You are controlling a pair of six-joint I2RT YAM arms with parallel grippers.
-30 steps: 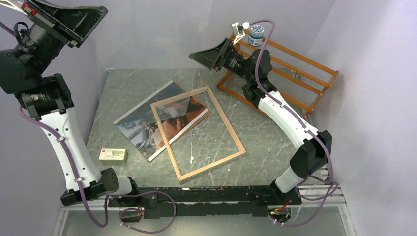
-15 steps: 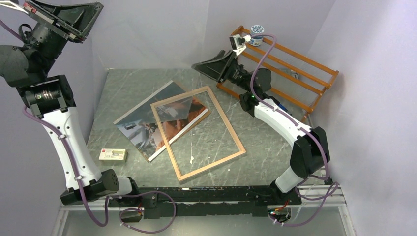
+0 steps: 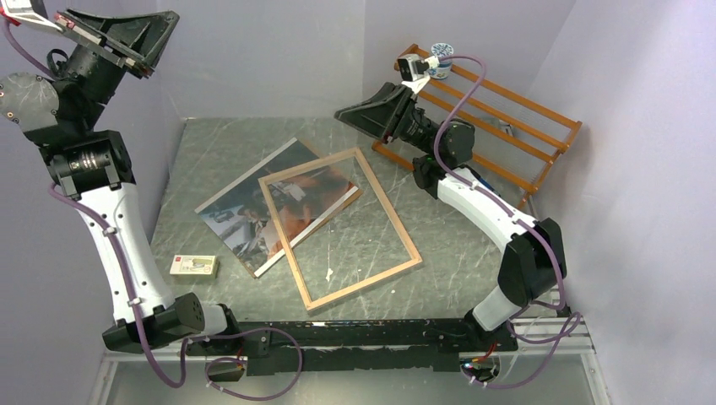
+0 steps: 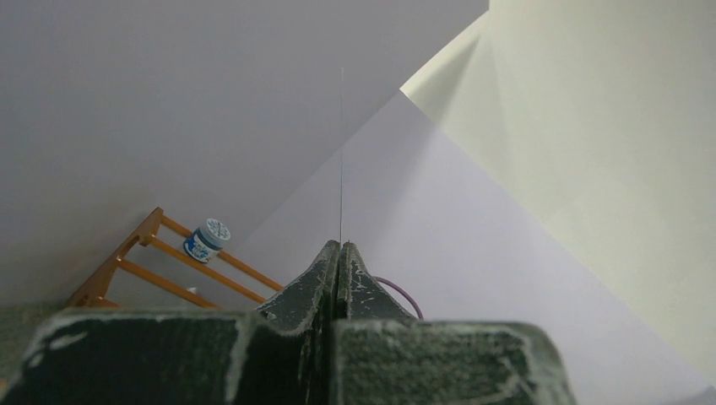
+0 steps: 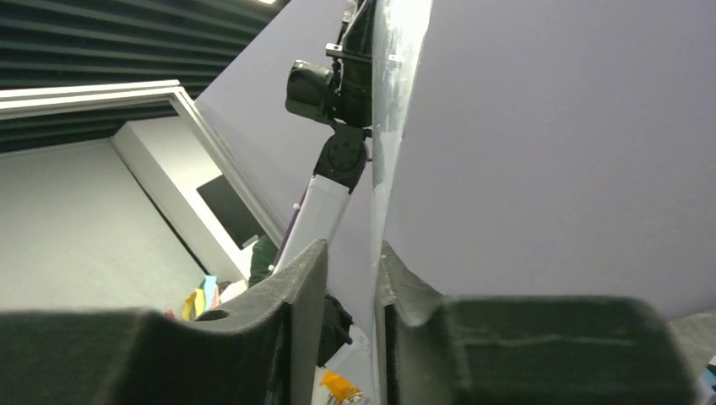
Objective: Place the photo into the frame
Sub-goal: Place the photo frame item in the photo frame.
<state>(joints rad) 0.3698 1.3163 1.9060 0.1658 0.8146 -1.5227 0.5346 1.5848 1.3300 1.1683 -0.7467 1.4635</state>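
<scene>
We see the photo (image 3: pixel 241 215) face up, partly under the frame (image 3: pixel 363 284), its long axis crossing the frame's. Our right claw (image 5: pixel 349 253), slightly parted around a thin clear sheet, hangs nearer, above the frame's far corner. The left claw (image 4: pixel 339 246) is clenched on the sheet's edge.

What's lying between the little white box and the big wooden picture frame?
The large rectangular photo print, its right part under the light wooden frame, seen from the top camera.

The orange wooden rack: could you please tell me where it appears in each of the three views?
Top external: the orange wooden rack is at upper right, leaning by the back corner.
Left wrist: it is at lower left, partly cut off.
Right wrist: not in it.
Shared landmark: the blue-and-white jar on its top rail.
</scene>
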